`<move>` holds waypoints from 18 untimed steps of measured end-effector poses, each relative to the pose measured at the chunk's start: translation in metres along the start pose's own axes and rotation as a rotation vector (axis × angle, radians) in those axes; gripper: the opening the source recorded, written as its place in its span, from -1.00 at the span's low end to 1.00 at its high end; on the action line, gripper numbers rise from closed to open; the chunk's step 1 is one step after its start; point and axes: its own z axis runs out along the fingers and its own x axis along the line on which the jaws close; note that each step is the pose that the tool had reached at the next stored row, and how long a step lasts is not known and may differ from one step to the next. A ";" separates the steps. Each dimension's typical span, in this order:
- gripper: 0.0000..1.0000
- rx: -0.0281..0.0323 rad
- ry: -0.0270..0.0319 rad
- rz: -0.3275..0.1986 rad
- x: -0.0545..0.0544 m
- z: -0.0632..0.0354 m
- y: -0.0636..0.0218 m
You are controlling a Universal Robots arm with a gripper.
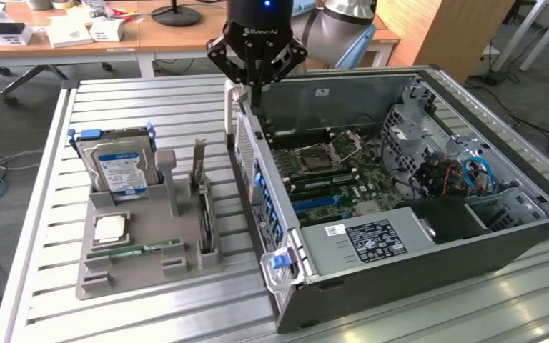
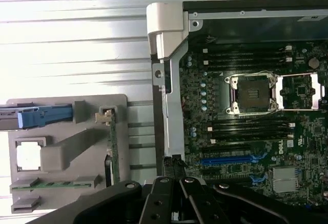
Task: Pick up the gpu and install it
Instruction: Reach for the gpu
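The gpu (image 1: 205,218) stands on edge in a slot of the grey holder tray (image 1: 94,282), its silver bracket pointing up. In the wrist view the gpu (image 2: 114,144) is a thin green strip at the edge of the tray (image 2: 61,106). My gripper (image 1: 252,89) hangs shut above the rear wall of the open computer case (image 1: 427,236), to the exterior view's right of the gpu and well above it. Nothing is between its fingers (image 2: 163,196). The motherboard's blue slot (image 1: 324,204) lies open inside the case, and the same blue slot (image 2: 233,160) is well below the fingers.
The tray also carries a hard drive with a blue label (image 1: 117,168), a CPU (image 1: 111,229) and a RAM stick (image 1: 146,249). The case lies on a slatted metal table (image 1: 151,107). Desks with clutter stand behind it.
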 end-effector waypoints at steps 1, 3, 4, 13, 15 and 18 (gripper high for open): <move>-0.79 0.0000 0.0000 0.000 0.003 0.0000 0.0000; -0.79 0.0000 0.0001 0.000 0.008 0.0000 0.0001; -0.79 0.0001 0.0001 0.000 0.010 0.0001 0.0001; -0.79 0.0002 0.0005 0.000 0.030 0.0002 0.0000; -0.79 0.0003 0.0006 0.000 0.035 0.0003 -0.0001; -0.79 0.0005 0.0009 0.000 0.042 0.0003 -0.0002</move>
